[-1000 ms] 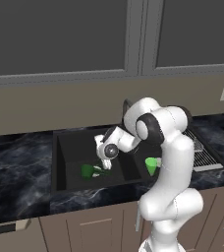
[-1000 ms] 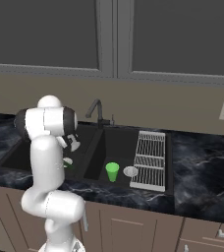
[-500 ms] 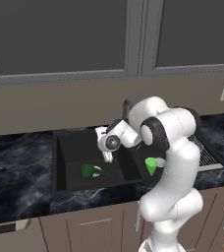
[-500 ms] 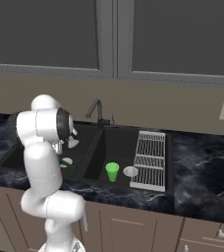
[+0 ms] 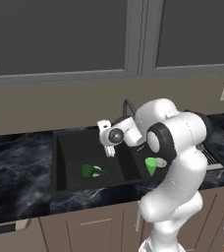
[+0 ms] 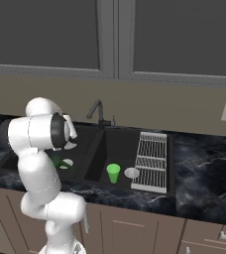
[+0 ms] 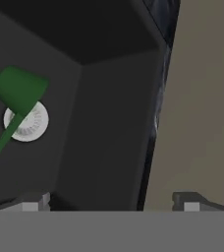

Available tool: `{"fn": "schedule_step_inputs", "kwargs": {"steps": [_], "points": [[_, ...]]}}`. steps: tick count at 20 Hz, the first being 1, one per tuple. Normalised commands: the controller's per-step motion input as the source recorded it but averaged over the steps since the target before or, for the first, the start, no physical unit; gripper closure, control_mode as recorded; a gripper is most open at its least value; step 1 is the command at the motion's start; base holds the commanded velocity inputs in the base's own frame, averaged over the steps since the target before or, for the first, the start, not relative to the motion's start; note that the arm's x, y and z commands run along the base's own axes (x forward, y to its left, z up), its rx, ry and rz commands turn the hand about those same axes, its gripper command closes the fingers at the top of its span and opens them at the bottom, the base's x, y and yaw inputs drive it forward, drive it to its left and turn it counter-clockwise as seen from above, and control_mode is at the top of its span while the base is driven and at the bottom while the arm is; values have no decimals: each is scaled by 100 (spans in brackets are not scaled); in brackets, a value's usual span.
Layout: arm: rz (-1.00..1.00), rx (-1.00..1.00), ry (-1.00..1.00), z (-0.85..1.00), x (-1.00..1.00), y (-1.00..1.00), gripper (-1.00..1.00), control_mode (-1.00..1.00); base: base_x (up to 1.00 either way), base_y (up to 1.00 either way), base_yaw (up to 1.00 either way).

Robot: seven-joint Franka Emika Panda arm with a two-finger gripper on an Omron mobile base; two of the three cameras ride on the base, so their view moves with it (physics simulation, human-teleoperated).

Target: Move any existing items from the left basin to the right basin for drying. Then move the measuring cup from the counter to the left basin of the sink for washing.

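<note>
Measuring cup (image 5: 88,171) lies in the left basin (image 5: 70,147), handle over the drain (image 7: 26,121). Since the earlier frame the fingers (image 5: 110,149) have risen, spread wide and empty. Tumbler (image 6: 113,173) stands in the right basin (image 6: 120,144).

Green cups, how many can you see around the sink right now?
2. The measuring cup lies on its side in the left basin by the drain; the light-green tumbler stands upright in the right basin. The arm may hide others.
</note>
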Motion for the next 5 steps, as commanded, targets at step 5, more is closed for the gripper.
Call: {"fn": "schedule_step_inputs", "kwargs": {"steps": [5], "points": [[0, -1, 0, 47, -20, 0, -100, -100, 0, 0, 0]]}}
